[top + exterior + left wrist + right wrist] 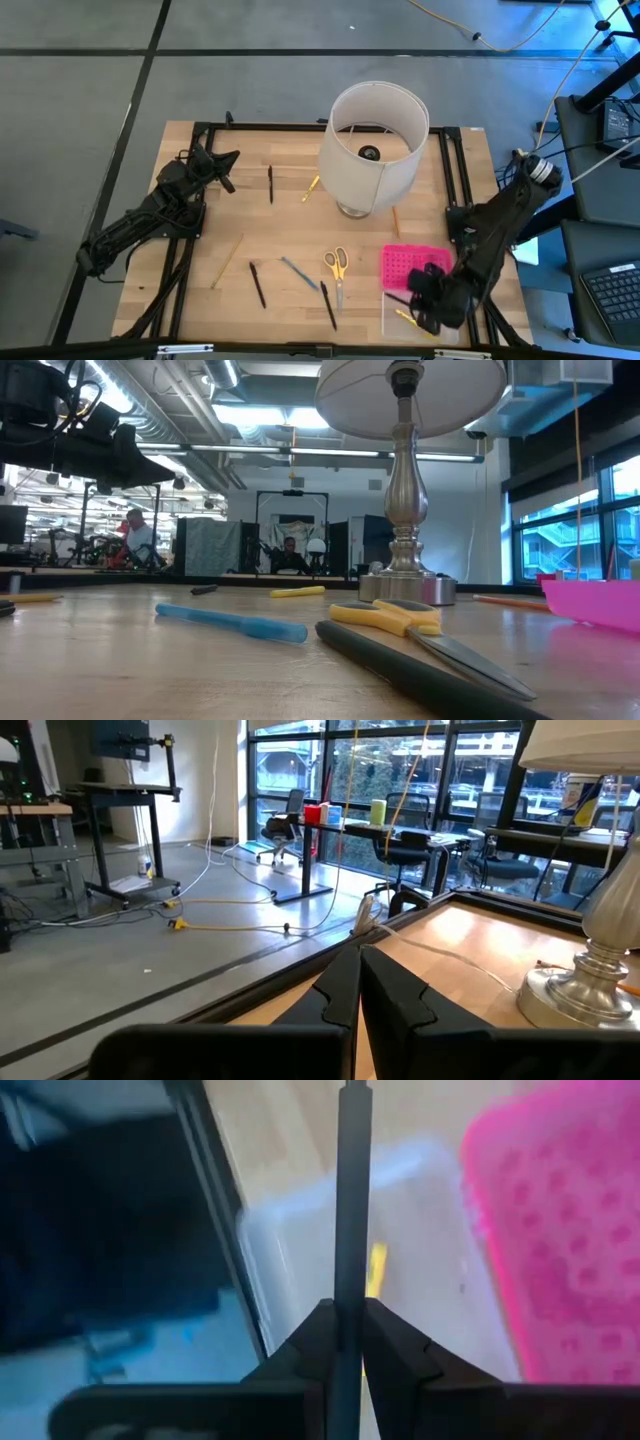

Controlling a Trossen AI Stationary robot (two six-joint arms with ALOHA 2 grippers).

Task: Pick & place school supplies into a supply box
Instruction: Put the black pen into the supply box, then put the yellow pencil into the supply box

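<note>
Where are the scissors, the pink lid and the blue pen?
scissors (336,264), high view, on the yellow handles.
pink lid (412,265), high view, on its dotted top.
blue pen (232,623), low view, mid-barrel.

This is an open-plan office or lab floor — bare ducts and pipes (190,420) run under an exposed ceiling lit by long strip lights (255,412). Tall glazed walls (400,770) line one side, with desks, office chairs (290,815) and loose cables (230,905) across a grey floor. People (135,535) sit at workstations beyond the wooden worktop (290,245), and a keyboard (612,290) lies on a side desk.
</note>
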